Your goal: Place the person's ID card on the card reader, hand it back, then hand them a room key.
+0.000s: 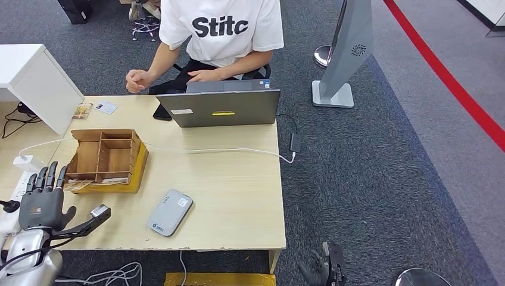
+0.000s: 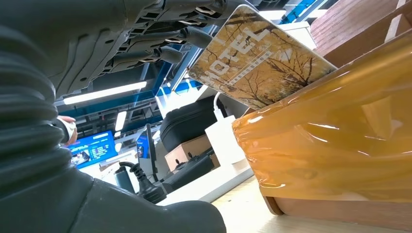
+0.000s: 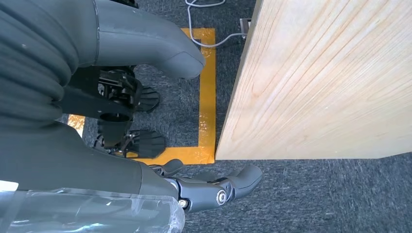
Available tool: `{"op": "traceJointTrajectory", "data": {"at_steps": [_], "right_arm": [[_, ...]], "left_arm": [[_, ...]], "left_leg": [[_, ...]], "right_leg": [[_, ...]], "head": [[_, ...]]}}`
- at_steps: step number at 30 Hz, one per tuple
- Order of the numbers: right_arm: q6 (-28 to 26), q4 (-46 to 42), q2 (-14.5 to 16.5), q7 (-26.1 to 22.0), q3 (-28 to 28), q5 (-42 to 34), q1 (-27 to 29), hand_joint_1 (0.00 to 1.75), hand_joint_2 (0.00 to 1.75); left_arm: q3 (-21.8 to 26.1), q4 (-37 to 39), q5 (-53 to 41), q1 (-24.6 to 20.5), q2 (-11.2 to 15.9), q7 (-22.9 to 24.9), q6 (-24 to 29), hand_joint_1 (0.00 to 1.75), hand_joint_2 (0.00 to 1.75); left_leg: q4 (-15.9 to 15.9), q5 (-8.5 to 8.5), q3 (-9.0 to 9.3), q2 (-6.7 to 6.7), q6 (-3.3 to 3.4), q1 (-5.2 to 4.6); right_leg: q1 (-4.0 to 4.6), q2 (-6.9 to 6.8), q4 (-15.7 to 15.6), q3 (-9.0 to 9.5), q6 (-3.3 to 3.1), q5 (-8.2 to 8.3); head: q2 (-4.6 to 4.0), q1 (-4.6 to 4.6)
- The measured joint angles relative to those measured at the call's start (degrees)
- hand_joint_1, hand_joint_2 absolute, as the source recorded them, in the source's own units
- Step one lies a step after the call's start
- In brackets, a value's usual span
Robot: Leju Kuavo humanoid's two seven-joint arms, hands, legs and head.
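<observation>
Left robot hand [image 1: 40, 199] is open and empty beside hotel key card [image 2: 257, 58] in wooden organizer [image 1: 104, 158]; right robot hand [image 3: 145, 97] hangs empty.

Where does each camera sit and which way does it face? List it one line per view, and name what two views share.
Head view: high on the body, looking down at the table; left hand shows.
Left wrist view: low behind the left hand, facing the wooden organizer and hotel card.
Right wrist view: beside the right hand, facing floor and table edge.
Shared: head and left wrist views show the organizer.
</observation>
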Motion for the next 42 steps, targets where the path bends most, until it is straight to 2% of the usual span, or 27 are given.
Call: {"op": "traceJointTrajectory", "data": {"at_steps": [17,26,32,36,42], "right_arm": [[0.0,0.0,0.0,0.2,0.0,0.1,0.0,0.00,1.75],[0.0,0.0,0.3,0.7,0.1,0.6,-0.3,0.00,1.75],[0.1,0.0,0.4,0.7,0.1,0.6,-0.3,0.00,1.75],[0.1,0.0,0.4,0.7,0.1,0.6,-0.3,0.00,1.75],[0.1,0.0,0.4,0.7,0.1,0.4,-0.3,0.00,1.75]], "left_arm": [[-0.2,0.3,0.0,-0.8,-0.1,1.0,0.0,0.00,1.75],[-1.9,0.7,0.0,-4.0,-0.1,2.0,-0.2,0.00,1.75],[-2.9,1.2,0.0,-4.4,-0.1,2.1,0.0,0.00,1.75],[-3.4,1.4,0.0,-4.4,-0.1,2.1,0.0,1.75,1.75],[-3.7,1.5,0.1,-4.4,-0.3,1.9,-0.3,1.75,1.75]], "left_leg": [[0.0,0.00,0.01,0.00,0.00,0.00],[0.0,0.02,0.00,0.02,-0.02,0.00],[0.0,0.02,0.00,0.02,-0.02,0.00],[0.0,0.02,0.00,0.02,-0.02,0.00],[0.0,0.04,-0.04,-0.03,-0.01,0.00]], "right_leg": [[0.00,0.01,0.0,0.00,0.00,0.00],[0.00,0.02,0.0,-0.01,-0.01,0.03],[0.00,0.04,0.0,-0.02,-0.01,0.04],[0.00,0.04,0.0,-0.03,-0.01,0.04],[0.00,-0.02,0.0,-0.04,-0.01,0.04]], "head": [[0.00,0.00],[0.00,0.00],[0.00,0.01],[0.00,0.01],[0.00,0.00]]}}
